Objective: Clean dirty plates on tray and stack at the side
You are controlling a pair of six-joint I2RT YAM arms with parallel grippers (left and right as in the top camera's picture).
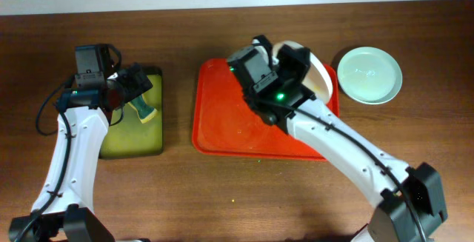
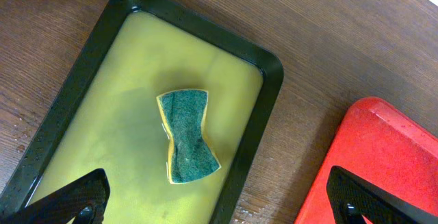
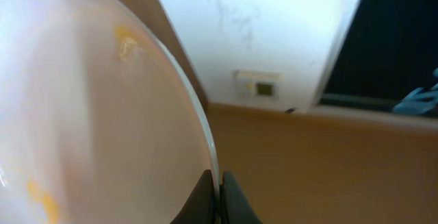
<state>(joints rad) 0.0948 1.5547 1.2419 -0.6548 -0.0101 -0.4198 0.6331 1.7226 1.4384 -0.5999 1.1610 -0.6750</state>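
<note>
Pinching the white plate (image 1: 317,70) by its rim, the right gripper (image 3: 217,198) holds it tilted over the far corner of the red tray (image 1: 222,123); rigid, probably slick where smeared, so an edge grip suits; the left gripper (image 2: 219,200) gapes above the sponge (image 2: 186,135)

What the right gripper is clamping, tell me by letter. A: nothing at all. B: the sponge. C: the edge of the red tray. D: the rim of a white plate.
D: the right wrist view shows the right gripper shut on the rim of the white plate, which the overhead view shows tilted above the red tray.
</note>
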